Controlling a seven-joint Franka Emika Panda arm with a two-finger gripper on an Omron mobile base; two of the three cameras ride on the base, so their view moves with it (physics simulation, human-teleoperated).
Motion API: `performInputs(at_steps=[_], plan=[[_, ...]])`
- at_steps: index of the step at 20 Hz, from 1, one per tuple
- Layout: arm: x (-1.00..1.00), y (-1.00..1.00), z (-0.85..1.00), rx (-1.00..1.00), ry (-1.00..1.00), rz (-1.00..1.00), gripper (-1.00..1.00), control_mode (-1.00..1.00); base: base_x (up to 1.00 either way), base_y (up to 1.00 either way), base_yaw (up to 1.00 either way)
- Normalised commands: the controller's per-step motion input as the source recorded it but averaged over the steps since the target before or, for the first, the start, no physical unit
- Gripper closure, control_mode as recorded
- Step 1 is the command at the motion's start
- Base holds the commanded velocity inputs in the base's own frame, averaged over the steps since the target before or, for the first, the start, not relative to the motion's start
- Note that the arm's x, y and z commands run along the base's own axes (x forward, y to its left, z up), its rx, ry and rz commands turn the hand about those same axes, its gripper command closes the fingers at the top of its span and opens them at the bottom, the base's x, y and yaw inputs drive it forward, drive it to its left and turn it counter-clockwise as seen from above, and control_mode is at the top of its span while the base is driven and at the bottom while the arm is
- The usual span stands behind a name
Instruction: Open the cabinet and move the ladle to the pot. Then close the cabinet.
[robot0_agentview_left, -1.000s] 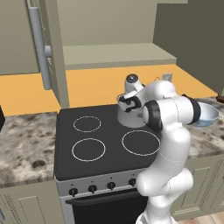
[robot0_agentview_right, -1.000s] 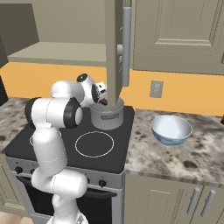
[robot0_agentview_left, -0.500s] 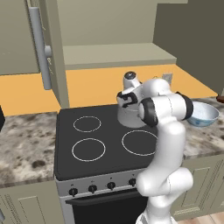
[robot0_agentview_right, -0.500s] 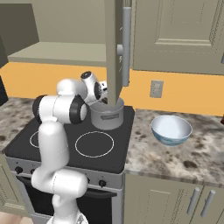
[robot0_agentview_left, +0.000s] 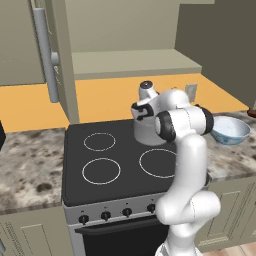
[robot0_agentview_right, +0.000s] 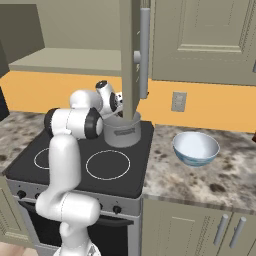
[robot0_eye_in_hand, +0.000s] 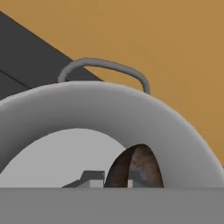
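Now | claw (robot0_eye_in_hand: 117, 183): clenched on ladle (robot0_eye_in_hand: 135, 168) | over pot (robot0_eye_in_hand: 131, 118) mouth

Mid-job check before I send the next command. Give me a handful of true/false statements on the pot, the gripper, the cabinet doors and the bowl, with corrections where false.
1. The pot stands on the stove's back right burner. True.
2. The gripper hangs at the pot's rim. True.
3. Both cabinet doors are shut. False: they stand open, with the shelf bare to view.
4. The bowl sits on the stove. False: it rests on the stone counter, right of the stove.
5. The hand view looks into the pot, with a brown rounded thing low inside. True.
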Motion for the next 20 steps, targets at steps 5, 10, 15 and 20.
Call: performInputs(at_steps=[5, 10, 15, 20], plan=[[0.20, -0.06, -0.17, 0.00, 0.00, 0.00, 1.00, -1.00, 0.00, 0.00, 0.00], [0.16, -0.06, -0.26, 0.00, 0.00, 0.00, 1.00, -1.00, 0.00, 0.00, 0.00], [0.01, 0.00, -0.14, 0.00, 0.01, 0.00, 1.00, -1.00, 0.00, 0.00, 0.00], [-0.06, -0.03, 0.00, 0.00, 0.00, 0.00, -1.00, -1.00, 0.00, 0.00, 0.00]])
